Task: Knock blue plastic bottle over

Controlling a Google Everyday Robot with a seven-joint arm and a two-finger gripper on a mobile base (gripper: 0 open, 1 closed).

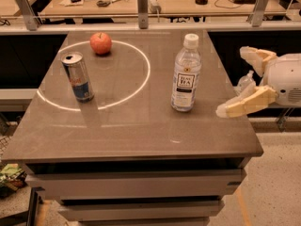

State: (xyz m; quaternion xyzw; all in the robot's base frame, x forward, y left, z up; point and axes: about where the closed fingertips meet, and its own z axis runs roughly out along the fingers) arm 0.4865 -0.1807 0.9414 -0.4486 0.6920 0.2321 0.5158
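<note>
The blue plastic bottle [186, 74] stands upright on the right half of the grey table [131, 126]. It is clear and faintly bluish, with a white cap and a white label with dark print. My gripper [233, 81] is at the right edge of the view, beside the table's right edge and to the right of the bottle, apart from it. Its two cream fingers [244, 103] are spread wide and hold nothing.
A silver-blue drink can [78, 76] stands upright at the left. A red apple [100, 43] sits at the back, inside a white ring reflected on the table top. Small clear bottles [246, 81] stand off the table behind my gripper. A desk with clutter runs behind.
</note>
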